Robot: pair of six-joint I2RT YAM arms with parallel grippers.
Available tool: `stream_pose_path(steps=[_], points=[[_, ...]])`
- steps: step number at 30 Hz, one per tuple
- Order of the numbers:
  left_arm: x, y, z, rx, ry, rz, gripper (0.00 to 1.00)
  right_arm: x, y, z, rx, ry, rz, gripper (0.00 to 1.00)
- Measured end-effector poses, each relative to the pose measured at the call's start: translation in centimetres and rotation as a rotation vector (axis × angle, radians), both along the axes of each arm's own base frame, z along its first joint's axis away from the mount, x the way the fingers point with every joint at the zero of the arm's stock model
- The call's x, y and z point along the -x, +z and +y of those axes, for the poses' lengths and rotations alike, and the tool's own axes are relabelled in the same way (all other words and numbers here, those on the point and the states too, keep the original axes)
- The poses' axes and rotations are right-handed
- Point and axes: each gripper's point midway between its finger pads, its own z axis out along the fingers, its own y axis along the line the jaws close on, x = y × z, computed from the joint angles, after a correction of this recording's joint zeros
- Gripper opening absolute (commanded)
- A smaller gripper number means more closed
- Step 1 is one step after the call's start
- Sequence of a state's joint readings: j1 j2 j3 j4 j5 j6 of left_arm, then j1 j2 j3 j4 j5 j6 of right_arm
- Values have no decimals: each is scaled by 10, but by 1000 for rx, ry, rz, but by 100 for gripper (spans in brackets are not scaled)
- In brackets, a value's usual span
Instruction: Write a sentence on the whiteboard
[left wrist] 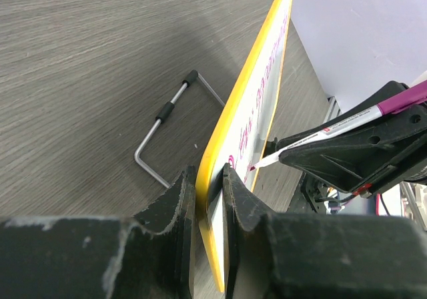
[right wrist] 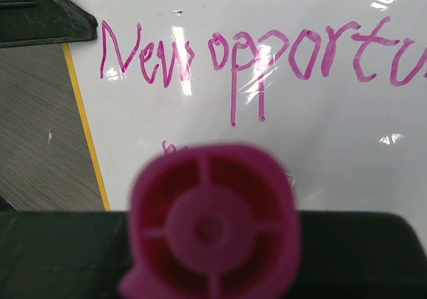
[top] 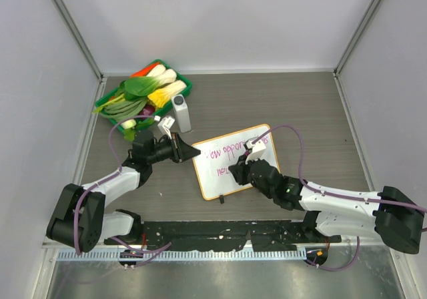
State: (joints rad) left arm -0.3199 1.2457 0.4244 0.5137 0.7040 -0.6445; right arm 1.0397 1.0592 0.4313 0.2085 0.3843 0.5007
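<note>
Whiteboard [top: 227, 182] mid-table; left gripper [left wrist: 208, 182] clamped on its frame edge. Right gripper [top: 248, 160] pinches the marker [left wrist: 360, 115], tip at the second line of the sentence [right wrist: 253, 52]. You want light pressure, short strokes and a firm left clamp, so the board cannot skid.

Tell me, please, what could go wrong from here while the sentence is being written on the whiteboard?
The left end effector pinches only the thin edge of the whiteboard; pressure from the marker could make the board slip or pivot, skewing the letters.
The right end effector sits low over the sentence and might smear the ink.
The right arm's cable loops by the board's far corner and could drag across it.
</note>
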Motion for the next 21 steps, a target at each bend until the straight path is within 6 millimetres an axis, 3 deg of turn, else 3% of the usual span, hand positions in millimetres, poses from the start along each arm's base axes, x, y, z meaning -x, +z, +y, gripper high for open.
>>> stream_pose_path(steps=[13, 21], points=[[0, 0, 0, 0, 0, 0, 0, -15, 15, -8, 32, -64, -57, 1], [0, 0, 0, -1, 1, 1, 0, -16, 14, -8, 35, -67, -57, 1]])
